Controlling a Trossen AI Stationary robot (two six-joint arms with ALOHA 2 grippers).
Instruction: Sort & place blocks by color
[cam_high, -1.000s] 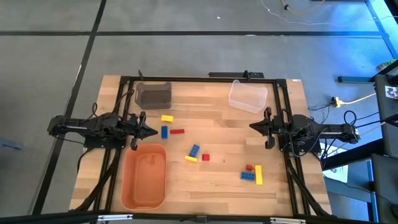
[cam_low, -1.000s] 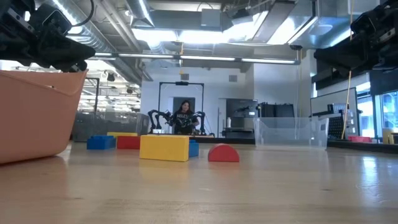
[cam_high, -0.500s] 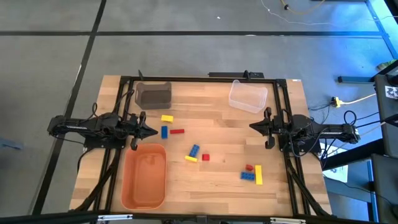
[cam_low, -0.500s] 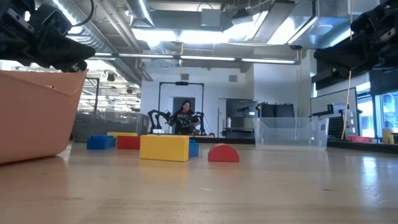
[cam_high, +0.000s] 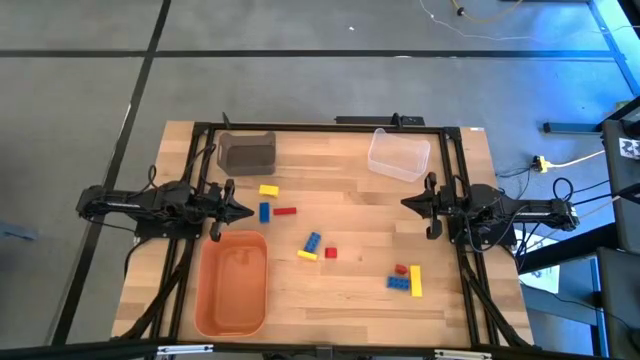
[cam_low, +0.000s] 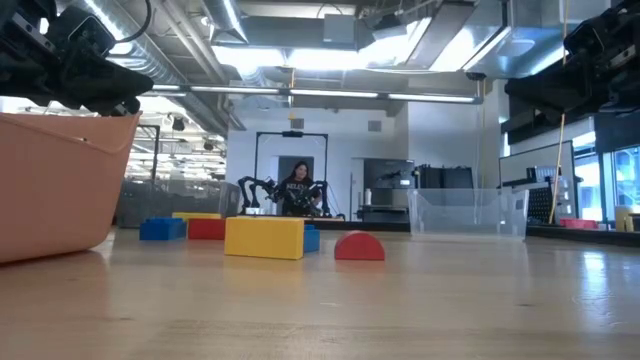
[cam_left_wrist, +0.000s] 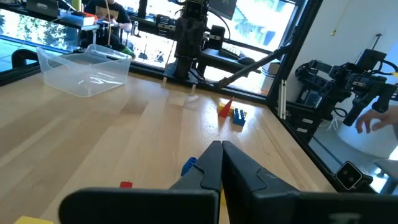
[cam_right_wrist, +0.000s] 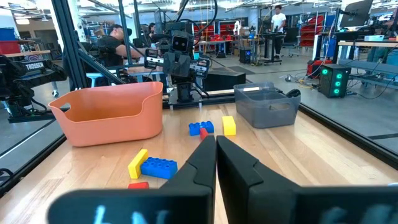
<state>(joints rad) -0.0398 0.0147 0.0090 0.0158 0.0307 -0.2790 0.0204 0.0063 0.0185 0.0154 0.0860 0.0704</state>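
Small red, yellow and blue plastic blocks (cam_high: 313, 243) lie scattered mid-desk (cam_high: 350, 300), likely light, rigid and slick, best pinched across their short flat sides, while the left gripper (cam_high: 245, 211) and right gripper (cam_high: 406, 203) hover with fingers closed, empty.

9 blocks (cam_high: 313, 241), 3 bins (cam_high: 233, 283)

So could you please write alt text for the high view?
Red, yellow and blue blocks lie scattered on a wooden table among an orange bin, grey bin and clear bin. Left gripper and right gripper wait shut at the sides.
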